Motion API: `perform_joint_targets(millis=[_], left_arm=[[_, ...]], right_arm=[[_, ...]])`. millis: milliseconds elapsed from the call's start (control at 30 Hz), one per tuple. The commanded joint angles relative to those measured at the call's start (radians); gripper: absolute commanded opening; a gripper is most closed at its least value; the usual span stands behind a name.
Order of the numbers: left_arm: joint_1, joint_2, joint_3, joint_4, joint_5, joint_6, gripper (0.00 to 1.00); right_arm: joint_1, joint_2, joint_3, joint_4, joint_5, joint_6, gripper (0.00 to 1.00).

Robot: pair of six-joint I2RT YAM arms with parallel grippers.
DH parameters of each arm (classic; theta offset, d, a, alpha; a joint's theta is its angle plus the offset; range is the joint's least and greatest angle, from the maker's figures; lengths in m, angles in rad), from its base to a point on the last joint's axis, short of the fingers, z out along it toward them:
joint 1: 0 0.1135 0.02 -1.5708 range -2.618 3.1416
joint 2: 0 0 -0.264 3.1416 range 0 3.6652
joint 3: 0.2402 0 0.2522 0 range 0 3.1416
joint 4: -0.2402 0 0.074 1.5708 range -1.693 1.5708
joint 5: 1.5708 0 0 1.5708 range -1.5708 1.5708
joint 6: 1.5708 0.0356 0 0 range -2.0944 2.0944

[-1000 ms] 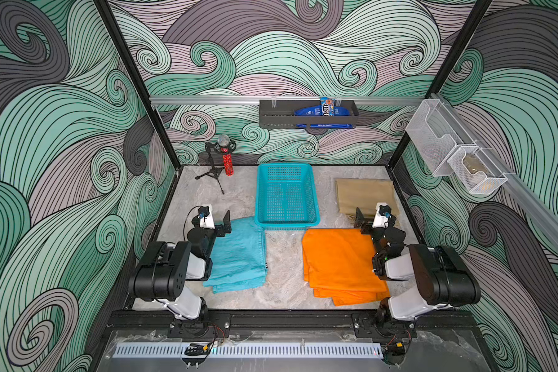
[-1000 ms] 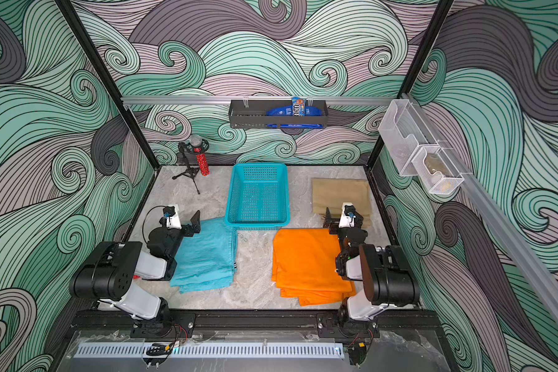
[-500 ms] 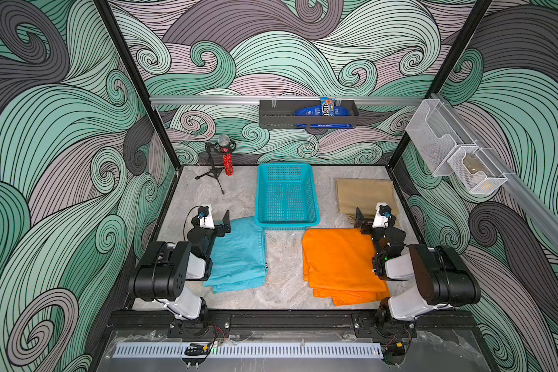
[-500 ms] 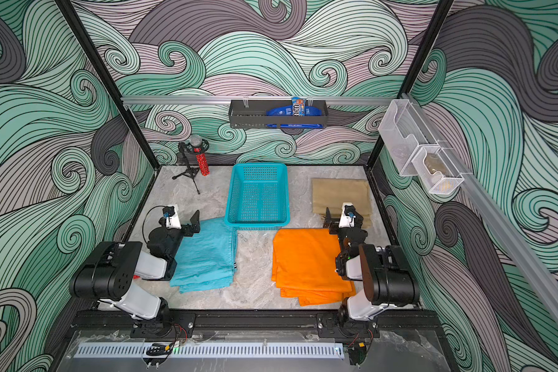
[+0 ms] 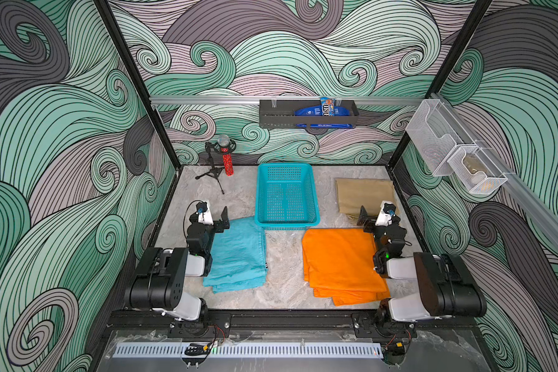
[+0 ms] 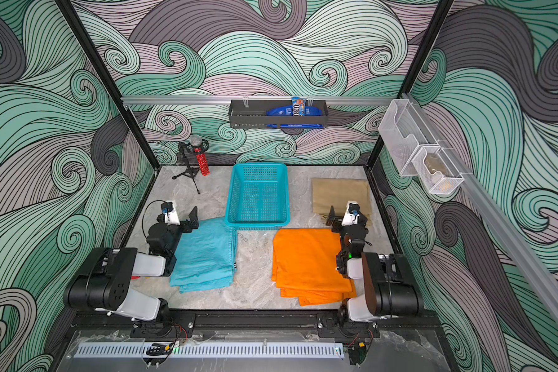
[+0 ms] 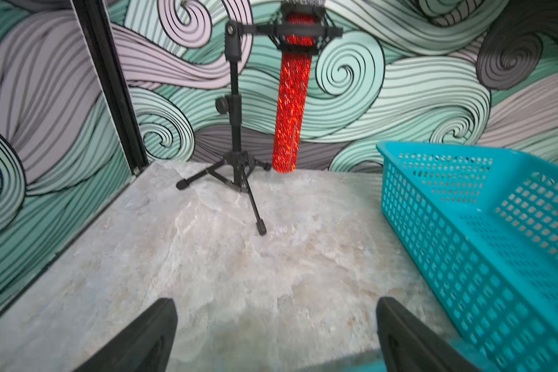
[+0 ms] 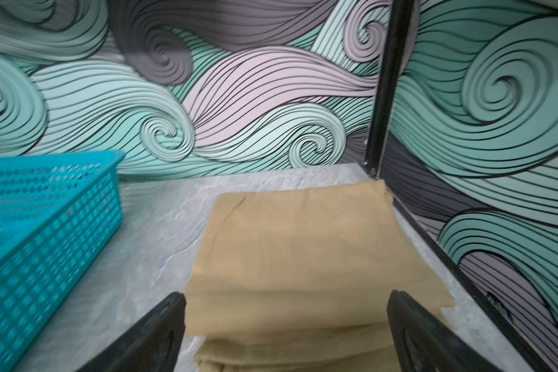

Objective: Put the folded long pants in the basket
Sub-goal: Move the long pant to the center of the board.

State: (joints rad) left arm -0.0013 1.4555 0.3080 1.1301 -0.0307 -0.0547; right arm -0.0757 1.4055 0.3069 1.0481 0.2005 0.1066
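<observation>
Swirling green, grey and lilac wave patterns cover the walls around a pale marbled surface (image 5: pixel 284 257). At its centre back sits the turquoise basket (image 5: pixel 285 193), holding nothing. 3 folded long pants lie outside it: the turquoise blue pants (image 5: pixel 239 254) front left, their far corner touching the basket's near corner; the orange pants (image 5: pixel 339 261) front right, just beside the basket's near rim; the khaki pants (image 5: pixel 363 195) back right, apart from the basket. The left end effector (image 7: pixel 276 335) hovers over bare surface with its jaws spread wide, holding nothing; the right end effector (image 8: pixel 285 331) is likewise spread wide and holding nothing, poised over the near edge of the khaki pants. Judging the risk: pinching only a top layer could unfold a bundle, and each bundle looks nearly basket-sized, so an edge may catch on the rim. A microphone stand (image 5: pixel 215 164) stands back left. Both arms hide parts of the pants beneath them, and all but the fingertips is cut off from the fingers in the wrist views.
</observation>
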Motion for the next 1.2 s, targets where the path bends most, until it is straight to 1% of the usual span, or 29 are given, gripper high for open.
perform_joint_targets(millis=[0, 67, 100, 133, 167, 233, 300, 367, 433, 567, 667, 733, 767, 833, 867, 967, 1000, 1067, 1100, 1167], left_arm=[[-0.001, -0.073, 0.154, -0.303, -0.07, -0.078, 0.98], [-0.003, -0.069, 0.286, -0.533, -0.069, -0.118, 0.99], [-0.003, -0.067, 0.356, -0.655, -0.064, -0.151, 0.99], [-0.008, -0.066, 0.41, -0.733, -0.066, -0.177, 0.98], [-0.013, -0.073, 0.455, -0.799, -0.068, -0.205, 0.98], [-0.03, -0.09, 0.519, -0.876, -0.034, -0.255, 0.94], [-0.076, -0.1, 0.587, -0.957, 0.009, -0.305, 0.93], [-0.146, -0.102, 0.638, -1.013, 0.019, -0.343, 0.92], [-0.229, -0.113, 0.662, -1.036, 0.006, -0.379, 0.92], [-0.389, -0.138, 0.665, -0.991, -0.008, -0.473, 0.92], [-0.508, -0.101, 0.67, -0.882, -0.009, -0.513, 0.92], [-0.577, -0.026, 0.717, -0.824, 0.009, -0.528, 0.92], [-0.608, 0.043, 0.778, -0.822, 0.037, -0.537, 0.92], [-0.657, 0.176, 0.944, -0.883, 0.094, -0.55, 0.92], [-0.684, 0.249, 1.057, -0.913, 0.114, -0.547, 0.92], [-0.757, 0.452, 1.348, -1.032, 0.12, -0.515, 0.92], [-0.777, 0.519, 1.441, -1.069, 0.122, -0.514, 0.92], [-0.797, 0.643, 1.601, -1.149, 0.138, -0.539, 0.92], [-0.803, 0.702, 1.677, -1.183, 0.155, -0.562, 0.92], [-0.809, 0.797, 1.776, -1.219, 0.183, -0.603, 0.92]], right_arm=[[-0.045, -0.053, 0.17, -0.413, 0.053, 0.18, 1.0], [-0.056, -0.031, 0.254, -0.554, -0.021, 0.204, 1.0], [-0.056, -0.012, 0.304, -0.625, -0.038, 0.208, 1.0], [-0.055, 0.007, 0.344, -0.684, -0.045, 0.211, 1.0], [-0.055, 0.031, 0.392, -0.752, -0.06, 0.208, 1.0], [-0.056, 0.077, 0.473, -0.856, -0.076, 0.207, 0.99], [-0.056, 0.133, 0.569, -0.96, -0.131, 0.209, 0.93], [-0.054, 0.185, 0.65, -1.03, -0.237, 0.214, 0.85], [-0.043, 0.229, 0.701, -1.067, -0.294, 0.225, 0.83], [-0.043, 0.307, 0.771, -1.118, -0.231, 0.212, 0.83], [-0.048, 0.392, 0.847, -1.157, -0.188, 0.19, 0.83], [-0.065, 0.464, 0.912, -1.182, -0.213, 0.199, 0.78], [-0.081, 0.507, 0.957, -1.206, -0.253, 0.215, 0.72], [-0.106, 0.572, 1.028, -1.248, -0.322, 0.248, 0.58], [-0.115, 0.591, 1.046, -1.25, -0.345, 0.26, 0.55], [-0.118, 0.627, 1.063, -1.251, -0.373, 0.275, 0.42], [-0.119, 0.641, 1.064, -1.251, -0.39, 0.283, 0.37], [-0.119, 0.662, 1.059, -1.254, -0.418, 0.296, 0.31], [-0.119, 0.668, 1.051, -1.257, -0.426, 0.301, 0.29], [-0.115, 0.67, 1.021, -1.257, -0.43, 0.306, 0.29]])
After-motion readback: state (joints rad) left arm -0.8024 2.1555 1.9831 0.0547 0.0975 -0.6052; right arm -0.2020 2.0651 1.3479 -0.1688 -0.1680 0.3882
